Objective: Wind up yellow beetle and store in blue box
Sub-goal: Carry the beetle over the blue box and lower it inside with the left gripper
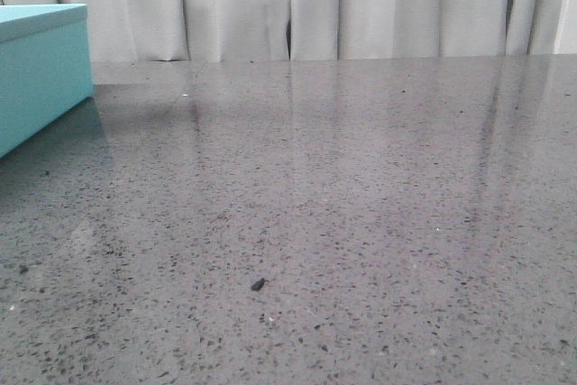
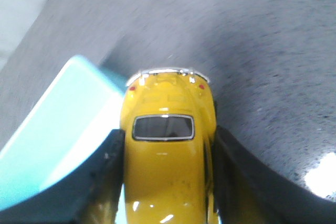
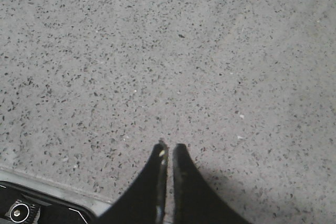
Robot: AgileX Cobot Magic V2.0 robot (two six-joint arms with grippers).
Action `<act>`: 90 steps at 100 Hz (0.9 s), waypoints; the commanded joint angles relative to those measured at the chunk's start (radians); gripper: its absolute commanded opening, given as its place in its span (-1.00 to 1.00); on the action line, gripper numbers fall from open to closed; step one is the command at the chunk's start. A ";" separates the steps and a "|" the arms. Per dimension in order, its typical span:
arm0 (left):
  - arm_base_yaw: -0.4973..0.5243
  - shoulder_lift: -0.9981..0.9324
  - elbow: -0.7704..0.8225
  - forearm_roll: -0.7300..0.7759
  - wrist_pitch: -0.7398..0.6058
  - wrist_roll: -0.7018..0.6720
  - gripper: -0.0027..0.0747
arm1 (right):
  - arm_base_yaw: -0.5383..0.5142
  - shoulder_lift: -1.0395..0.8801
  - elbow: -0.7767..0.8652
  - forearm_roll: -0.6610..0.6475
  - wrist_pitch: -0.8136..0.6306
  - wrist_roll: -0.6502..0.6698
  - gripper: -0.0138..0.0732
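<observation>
The left gripper pinches the yellow beetle above the blue box edge, so it should move over the middle before letting go.

- Table: grey speckled stone-like slab, smooth, semi-glossy, reflecting the curtain.
- Curtain: pale cloth, matt, hanging in soft folds.
- Blue box: turquoise, plain matt sides, card-like.
- Yellow beetle: glossy yellow paint, dark glazed window, chrome-look bumper.
- Jaws, both arms: black, matt, plastic-looking.
</observation>
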 commanded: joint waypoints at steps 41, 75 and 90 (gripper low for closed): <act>0.231 -0.022 0.082 0.001 -0.016 -0.327 -0.93 | 0.002 0.013 -0.021 -0.033 -0.053 -0.004 -0.79; 0.236 0.104 0.131 -0.007 0.000 -0.355 -0.93 | 0.002 0.013 -0.021 -0.033 -0.053 -0.004 -0.79; 0.236 0.162 0.131 -0.007 0.018 -0.365 -0.91 | 0.002 0.013 -0.021 -0.033 -0.053 -0.004 -0.79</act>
